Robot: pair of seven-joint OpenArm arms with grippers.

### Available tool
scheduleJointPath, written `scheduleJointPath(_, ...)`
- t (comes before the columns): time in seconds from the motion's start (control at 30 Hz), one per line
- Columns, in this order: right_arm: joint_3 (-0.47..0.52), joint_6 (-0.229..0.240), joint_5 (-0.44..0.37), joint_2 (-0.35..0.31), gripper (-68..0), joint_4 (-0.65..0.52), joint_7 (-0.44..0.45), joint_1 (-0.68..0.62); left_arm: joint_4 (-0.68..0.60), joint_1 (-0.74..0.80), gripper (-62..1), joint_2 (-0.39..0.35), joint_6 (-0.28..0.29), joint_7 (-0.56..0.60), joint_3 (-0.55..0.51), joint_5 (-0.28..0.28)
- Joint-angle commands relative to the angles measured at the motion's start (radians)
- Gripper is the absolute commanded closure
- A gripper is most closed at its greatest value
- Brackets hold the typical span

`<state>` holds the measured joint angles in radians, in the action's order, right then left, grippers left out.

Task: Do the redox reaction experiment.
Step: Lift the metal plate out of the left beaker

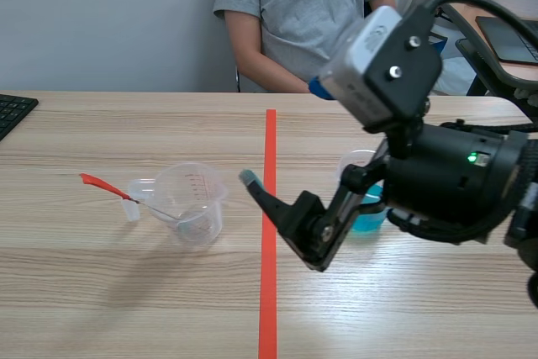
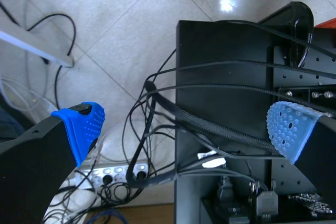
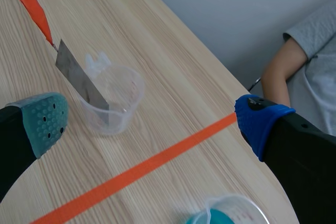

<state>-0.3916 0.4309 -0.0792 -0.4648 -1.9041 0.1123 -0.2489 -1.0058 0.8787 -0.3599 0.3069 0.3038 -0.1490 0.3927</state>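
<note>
An empty clear measuring cup point(image 1: 192, 202) stands left of the red tape line. A metal strip point(image 1: 155, 208) with a red handle point(image 1: 102, 183) leans in it, handle sticking out to the left. A second cup with blue liquid point(image 1: 367, 209) stands right of the line, half hidden behind my right arm. My right gripper point(image 1: 282, 134) hangs open above the table near the line, nothing between its fingers. In the right wrist view the clear cup point(image 3: 113, 100) and strip point(image 3: 81, 81) lie ahead of the open gripper point(image 3: 152, 124), the blue-liquid cup point(image 3: 231, 214) just under it. My left gripper point(image 2: 185, 129) is open off the table.
A person in a grey shirt point(image 1: 298, 14) sits across the table, forearm point(image 3: 277, 72) near its far edge. A black keyboard point(image 1: 13, 111) lies at the far left. The left wrist view shows floor tiles, cables point(image 2: 157, 129) and a black cabinet point(image 2: 231, 77).
</note>
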Motion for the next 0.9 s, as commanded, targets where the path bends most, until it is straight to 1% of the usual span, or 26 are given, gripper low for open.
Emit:
scheduleJointPath(0.0, -0.023, -0.005, 0.019, 0.031, -67.9, 0.011, 0.017, 0.024, -0.002, -0.022, -62.3, 0.000, 0.003, 0.011, 0.015, 0.005)
scheduleJointPath(0.1, -0.092, -0.005, 0.072, 0.080, -67.9, 0.048, 0.017, 0.062, 0.040, -0.063, -62.3, -0.001, 0.003, 0.012, 0.040, 0.006)
scheduleJointPath(0.27, -0.213, -0.054, 0.140, 0.151, -67.9, 0.127, 0.018, 0.134, 0.055, -0.067, -62.3, -0.001, 0.002, 0.014, 0.050, 0.006)
scheduleJointPath(0.33, -0.255, -0.069, 0.141, 0.175, -67.9, 0.157, 0.018, 0.164, 0.063, -0.067, -62.3, -0.001, 0.002, 0.014, 0.050, 0.006)
scheduleJointPath(0.4, -0.294, -0.098, 0.145, 0.201, -67.9, 0.195, 0.018, 0.196, 0.072, -0.067, -62.3, -0.001, 0.002, 0.014, 0.050, 0.006)
scheduleJointPath(0.53, -0.368, -0.103, 0.163, 0.257, -67.9, 0.291, 0.018, 0.262, 0.083, -0.067, -62.3, -0.001, 0.002, 0.014, 0.050, 0.006)
scheduleJointPath(0.63, -0.416, -0.133, 0.171, 0.294, -67.9, 0.353, 0.018, 0.299, 0.083, -0.067, -62.3, -0.001, 0.002, 0.014, 0.050, 0.006)
scheduleJointPath(0.77, -0.460, -0.164, 0.193, 0.327, -67.9, 0.406, 0.027, 0.331, 0.083, -0.067, -62.3, -0.001, 0.002, 0.014, 0.050, 0.006)
scheduleJointPath(0.83, -0.468, -0.197, 0.194, 0.339, -67.9, 0.419, 0.033, 0.335, 0.083, -0.067, -62.3, -0.001, 0.002, 0.014, 0.050, 0.006)
scheduleJointPath(0.87, -0.468, -0.204, 0.204, 0.344, -67.9, 0.422, 0.033, 0.335, 0.083, -0.067, -62.3, -0.001, 0.002, 0.014, 0.050, 0.006)
